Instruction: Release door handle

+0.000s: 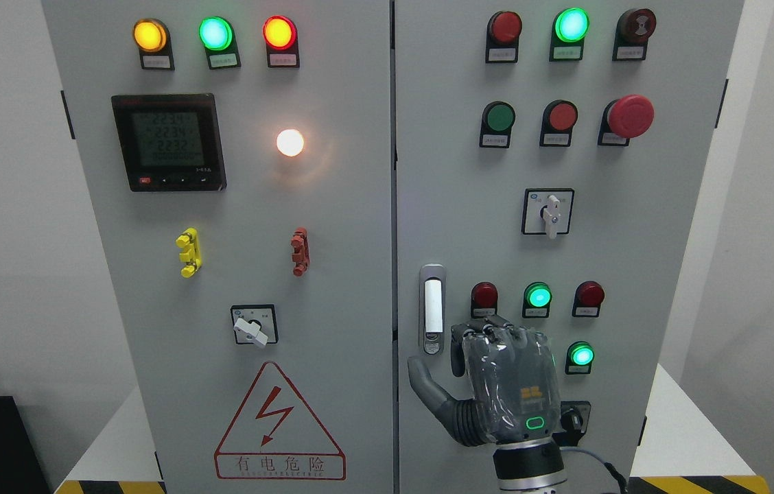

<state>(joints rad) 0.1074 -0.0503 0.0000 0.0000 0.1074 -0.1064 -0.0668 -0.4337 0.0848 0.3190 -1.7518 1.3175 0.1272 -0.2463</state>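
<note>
The door handle is a silver lever lying flush in its upright housing at the left edge of the right cabinet door. My right hand comes up from the bottom edge and sits just below and to the right of the handle, apart from it. Its fingers are curled toward the door panel and the thumb sticks out to the left under the handle's lock. Nothing is in the hand. Both doors look closed. My left arm does not show.
Lit and unlit indicator lamps and push buttons crowd the door around my hand. A rotary switch sits above, a red emergency button higher up. The left door carries a meter, a switch and a warning triangle.
</note>
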